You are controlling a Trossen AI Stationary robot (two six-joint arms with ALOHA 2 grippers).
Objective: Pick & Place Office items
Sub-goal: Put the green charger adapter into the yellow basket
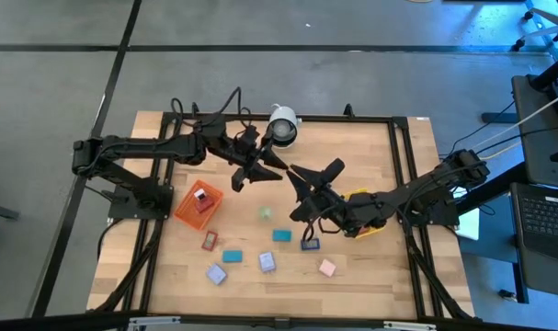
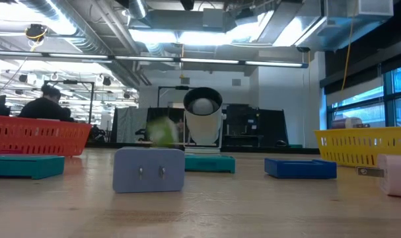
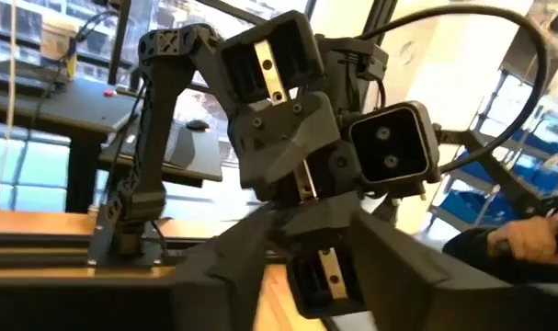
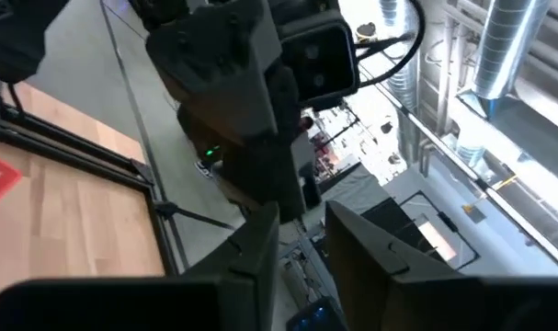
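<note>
Office items [image 1: 265, 261] lie scattered on the table [image 1: 380, 276] toward its front edge, one red piece in the orange tray [image 1: 188, 209]. Above them I see both grippers meeting mid-table, left gripper [image 1: 260, 171] and right gripper [image 1: 308, 176]; both have their fingers partly spread.

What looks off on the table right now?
The green item, mid-table, looks smeared as if moving, maybe dropped. The left hand and right hand meet in the air near it.
</note>
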